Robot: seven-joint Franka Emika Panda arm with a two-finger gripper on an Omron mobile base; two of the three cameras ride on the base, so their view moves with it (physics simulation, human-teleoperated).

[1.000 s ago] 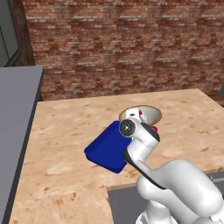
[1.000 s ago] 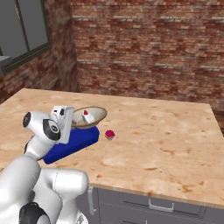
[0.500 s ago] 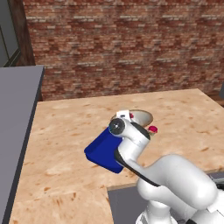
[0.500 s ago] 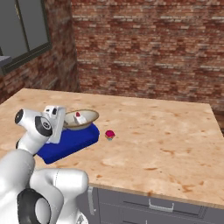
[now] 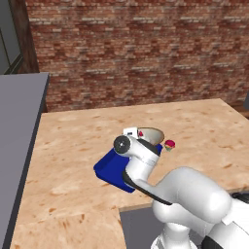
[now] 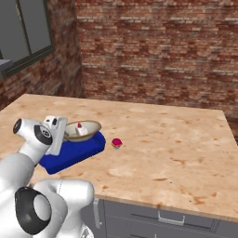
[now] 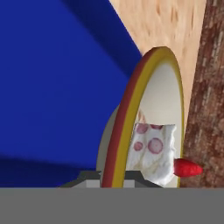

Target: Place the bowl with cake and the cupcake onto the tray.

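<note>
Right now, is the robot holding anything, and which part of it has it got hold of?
Yes: the gripper holds the bowl with cake by its rim, pinched at the near edge, above the blue tray.

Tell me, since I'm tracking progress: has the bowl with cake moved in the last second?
Yes. The bowl with cake, gripped by the hand, has moved leftward over the tray, away from the cupcake.

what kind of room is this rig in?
Looks like a simulated kitchen: a wood-grain counter with drawer fronts below, a brick wall behind, and a blue tray with the bowl with cake above it.
</note>
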